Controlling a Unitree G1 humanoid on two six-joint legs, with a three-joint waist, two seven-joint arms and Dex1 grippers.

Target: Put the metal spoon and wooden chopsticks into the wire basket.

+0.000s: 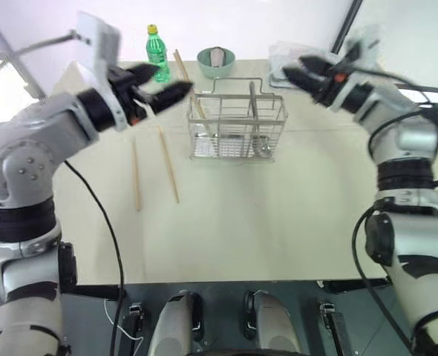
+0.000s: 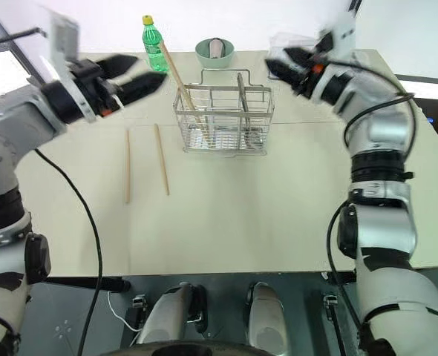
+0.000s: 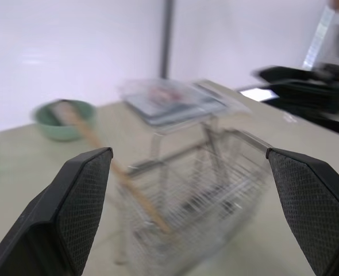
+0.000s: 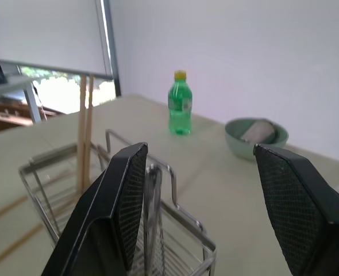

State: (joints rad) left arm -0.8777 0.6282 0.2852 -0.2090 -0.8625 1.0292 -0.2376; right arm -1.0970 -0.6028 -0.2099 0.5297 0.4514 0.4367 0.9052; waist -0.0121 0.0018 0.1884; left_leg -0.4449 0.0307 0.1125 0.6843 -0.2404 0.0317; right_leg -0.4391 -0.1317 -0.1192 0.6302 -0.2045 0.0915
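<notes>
Basket (image 2: 220,119) mid-table, upright, long side facing the robot, loop handle up. Inside, at the left end, a pair of chopsticks (image 2: 180,83) leaning (tips down in the compartment, tops tilted back and left over the rim toward the bottle (image 2: 154,44)). Probably held at that slant only by the wire rim, being taller than the basket walls. Something shiny and upright in a middle-to-right compartment, likely the spoon (image 1: 264,147), handle up; too thin against the wire to be sure.

Two more chopsticks on the table (image 2: 226,215), left of the basket: nearer one (image 2: 162,169) and outer one (image 2: 127,165), flat, side by side but apart, long axes running away from the robot, nearly parallel with the basket's short side. Not yet in, so the task judged partly done.

Left gripper (image 1: 154,84) raised above the table left of the basket, fingers wide apart, nothing between them, aimed toward the basket. Right gripper (image 2: 283,62) raised beyond the basket's right end, fingers apart and empty as well, pointing left.

Bowl (image 2: 214,52) behind the basket, holding some pale object.
</notes>
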